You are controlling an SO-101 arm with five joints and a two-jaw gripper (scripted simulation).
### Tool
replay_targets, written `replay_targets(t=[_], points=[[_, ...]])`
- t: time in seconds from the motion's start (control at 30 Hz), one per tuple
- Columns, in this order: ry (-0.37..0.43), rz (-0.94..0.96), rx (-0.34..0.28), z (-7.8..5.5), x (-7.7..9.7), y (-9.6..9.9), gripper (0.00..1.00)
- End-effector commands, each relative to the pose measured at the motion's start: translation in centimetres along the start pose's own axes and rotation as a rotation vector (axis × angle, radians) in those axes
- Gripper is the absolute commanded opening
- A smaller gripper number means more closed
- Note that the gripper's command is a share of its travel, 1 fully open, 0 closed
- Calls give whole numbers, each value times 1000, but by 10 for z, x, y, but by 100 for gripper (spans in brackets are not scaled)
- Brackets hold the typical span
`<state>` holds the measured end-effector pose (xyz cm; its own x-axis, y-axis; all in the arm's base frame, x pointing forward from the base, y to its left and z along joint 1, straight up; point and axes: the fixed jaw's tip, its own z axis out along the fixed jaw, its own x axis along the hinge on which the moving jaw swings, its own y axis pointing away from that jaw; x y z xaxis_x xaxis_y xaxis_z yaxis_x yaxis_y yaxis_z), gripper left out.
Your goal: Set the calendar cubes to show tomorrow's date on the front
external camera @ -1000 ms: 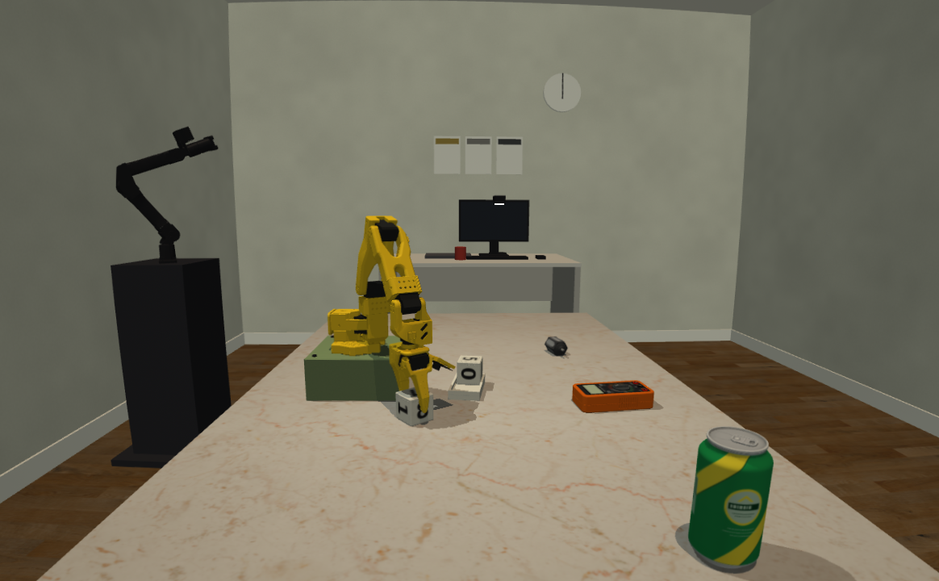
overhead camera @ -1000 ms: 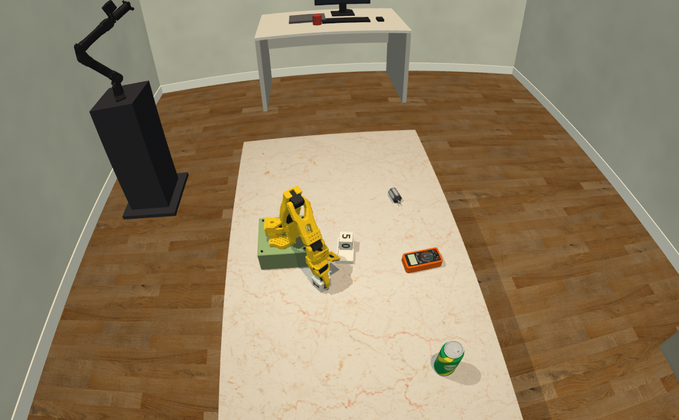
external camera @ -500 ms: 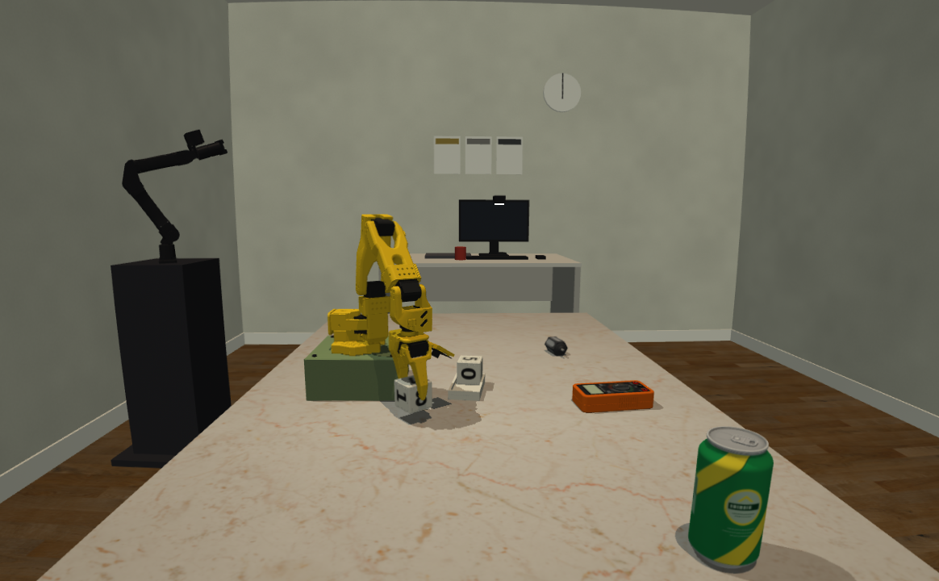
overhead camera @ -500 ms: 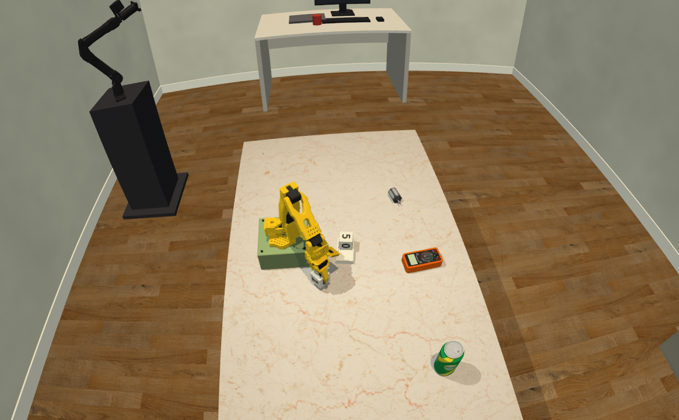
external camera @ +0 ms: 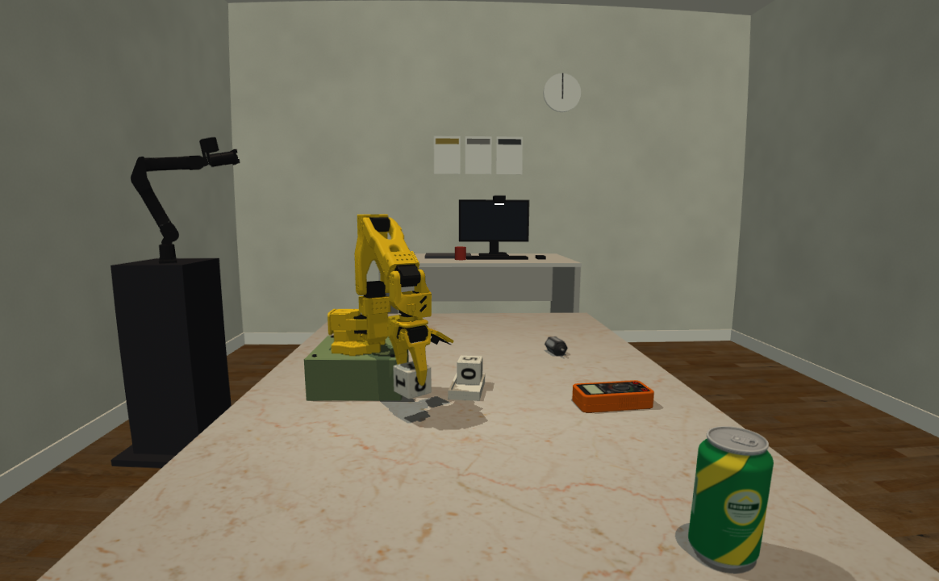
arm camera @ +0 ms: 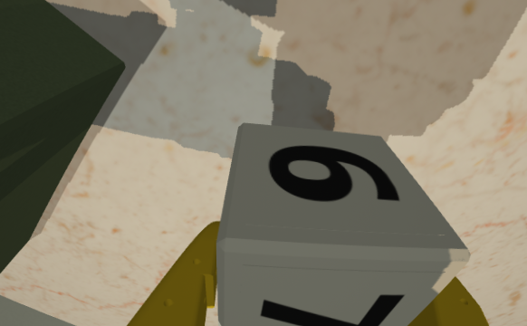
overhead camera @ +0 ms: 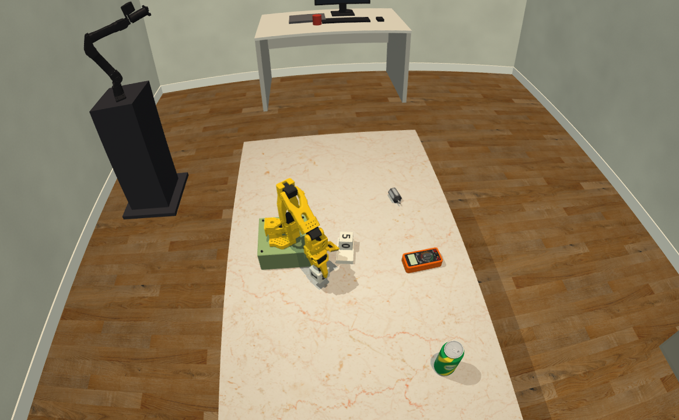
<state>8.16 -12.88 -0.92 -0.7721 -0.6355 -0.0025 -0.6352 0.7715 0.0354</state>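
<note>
My gripper (overhead camera: 319, 273) (external camera: 411, 375) (arm camera: 336, 254) is shut on a white cube (overhead camera: 314, 275) (external camera: 406, 390) (arm camera: 291, 217) and holds it a little above the table, beside the green base. In the wrist view this cube shows a 6 or 9 on one face and part of a 7-like digit on another; the exterior view shows a 1 and a partly hidden 3-like digit. The other cube (overhead camera: 345, 241) (external camera: 469, 370) sits at the far end of the white tray (overhead camera: 346, 259) (external camera: 464, 394), with a 5 on top and a sideways 0 towards the cameras. The tray's month side is hidden.
The green base block (overhead camera: 282, 261) (external camera: 350, 379) is left of the held cube. An orange multimeter (overhead camera: 422, 259) (external camera: 612, 396) lies right of the tray, a small dark motor-like part (overhead camera: 394, 195) (external camera: 555, 345) farther back. A green can (overhead camera: 448, 359) (external camera: 731, 498) stands at the front right.
</note>
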Motion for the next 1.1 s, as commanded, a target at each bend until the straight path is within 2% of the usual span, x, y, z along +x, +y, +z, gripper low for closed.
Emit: replay_targets(t=[0.0, 0.2, 0.43, 0.5, 0.63, 0.77, 0.9, 1.07], points=[[1, -4, 23, -4, 1, -4, 0], [3, -92, 23, -4, -13, -6, 0], [10, -372, 23, -4, -58, -4, 0], [10, -372, 23, -4, -58, -4, 0], [14, -548, 23, -4, -86, 5, 0], [17, -678, 22, -3, -106, 14, 0], [18, -736, 22, -3, -114, 19, 0], [18, -742, 22, -3, -115, 19, 0]])
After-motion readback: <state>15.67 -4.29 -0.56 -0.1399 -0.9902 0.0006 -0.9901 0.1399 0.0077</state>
